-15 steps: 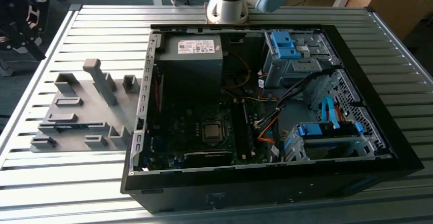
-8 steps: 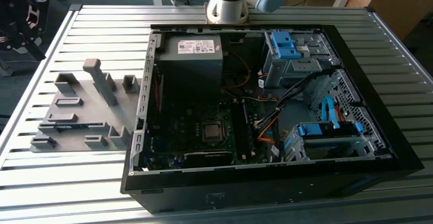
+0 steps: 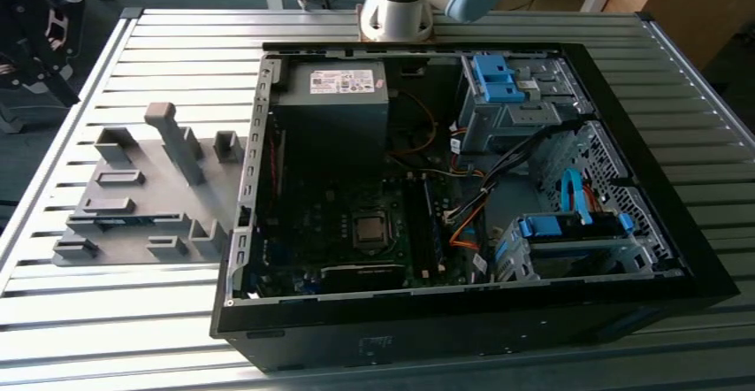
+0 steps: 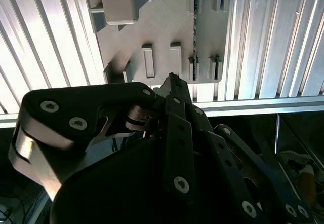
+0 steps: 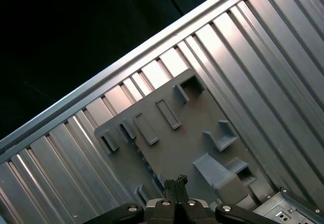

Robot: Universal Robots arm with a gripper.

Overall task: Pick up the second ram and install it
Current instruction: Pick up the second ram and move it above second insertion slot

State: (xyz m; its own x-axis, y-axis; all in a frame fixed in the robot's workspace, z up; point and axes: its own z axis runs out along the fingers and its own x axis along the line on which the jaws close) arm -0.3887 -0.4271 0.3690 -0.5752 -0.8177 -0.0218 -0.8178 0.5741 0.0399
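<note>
The black pincer (image 5: pixel 175 182) – tips pressed together – hangs above the grey plastic tray (image 5: pixel 187 133) on the slatted metal table (image 5: pixel 263 57), where the thin green-blue memory stick (image 4: pixel 194 31) stands edge-on.

bright, uneven daylight covers the ribbed silver metal table (image 3: pixel 130 320) in the exterior view, while the open black computer case (image 3: pixel 354 342) is dim and shadowed inside. in both wrist views white glare streaks the table's slats. the grey plastic tray with upright blocks (image 5: pixel 177 148) carries short soft shadows. the black metal gripper (image 4: pixel 172 79) is a dark mass with one bright highlight along its edge.
</note>
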